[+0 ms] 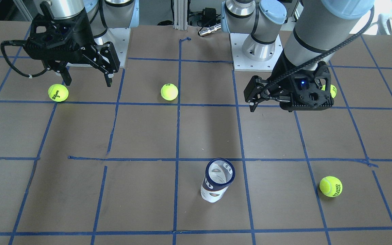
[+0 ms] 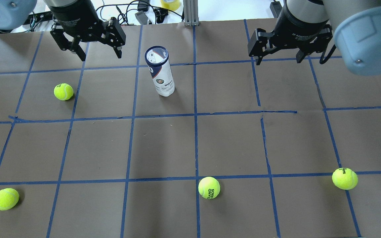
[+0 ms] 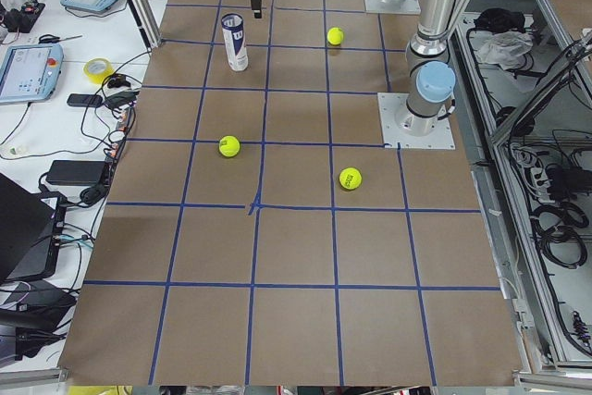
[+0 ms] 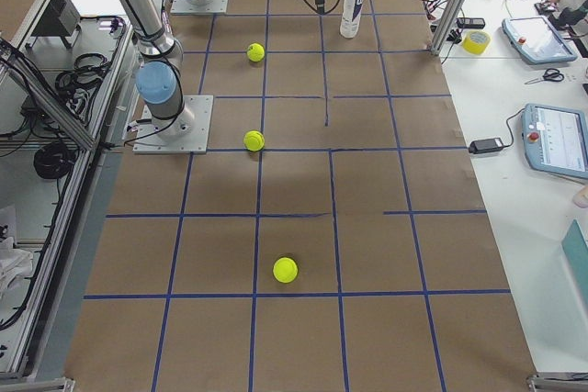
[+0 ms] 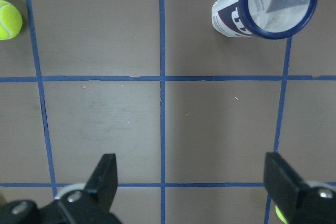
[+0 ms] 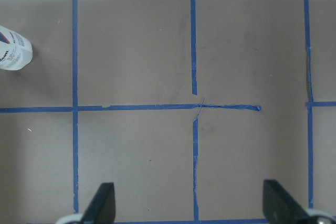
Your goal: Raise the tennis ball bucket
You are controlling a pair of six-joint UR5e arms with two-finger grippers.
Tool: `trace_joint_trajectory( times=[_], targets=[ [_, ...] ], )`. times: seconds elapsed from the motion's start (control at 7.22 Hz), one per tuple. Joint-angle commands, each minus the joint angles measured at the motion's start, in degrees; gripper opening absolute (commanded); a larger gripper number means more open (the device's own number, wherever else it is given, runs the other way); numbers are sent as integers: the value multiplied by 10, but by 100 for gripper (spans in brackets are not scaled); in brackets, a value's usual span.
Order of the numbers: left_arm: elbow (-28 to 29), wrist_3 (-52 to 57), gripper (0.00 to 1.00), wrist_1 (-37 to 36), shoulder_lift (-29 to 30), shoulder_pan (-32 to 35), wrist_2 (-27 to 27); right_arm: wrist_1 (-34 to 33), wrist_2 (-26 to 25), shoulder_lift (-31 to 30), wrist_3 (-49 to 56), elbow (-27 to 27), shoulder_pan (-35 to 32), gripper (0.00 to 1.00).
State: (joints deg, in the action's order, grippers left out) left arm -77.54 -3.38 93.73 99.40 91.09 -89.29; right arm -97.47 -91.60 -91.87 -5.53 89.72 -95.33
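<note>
The tennis ball bucket [image 2: 160, 71] is a clear tube with a navy rim and a white-and-navy label. It stands upright on the brown table and looks empty from above [image 1: 216, 180]. My left gripper [image 2: 100, 56] is open and empty, hanging above the table to the bucket's left and apart from it. In the left wrist view [image 5: 194, 179] the bucket [image 5: 265, 3] sits ahead at the upper right. My right gripper [image 2: 279, 60] is open and empty, far to the bucket's right. In the right wrist view [image 6: 193, 203] only the bucket's base [image 6: 13, 48] shows at the left edge.
Several loose yellow-green tennis balls lie on the table: one near the left gripper [image 2: 63, 91], one at the near left [image 2: 5, 199], one at the near middle [image 2: 209, 187], one at the near right [image 2: 344, 178]. Blue tape lines grid the brown surface.
</note>
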Motion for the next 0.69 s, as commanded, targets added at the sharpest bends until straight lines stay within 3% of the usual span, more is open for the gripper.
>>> trace_joint_trajectory(
  times=[0.0,0.28,0.55],
  targets=[
    [-39,61,100,-6,-30,-13,-4,0,1,0,1,0,0,100],
    [-76,65,100,-13,-70,-13,-5,0,1,0,1,0,0,100],
    [-77,65,100,-10,-76,-16,-5,0,1,0,1,0,0,100]
  ],
)
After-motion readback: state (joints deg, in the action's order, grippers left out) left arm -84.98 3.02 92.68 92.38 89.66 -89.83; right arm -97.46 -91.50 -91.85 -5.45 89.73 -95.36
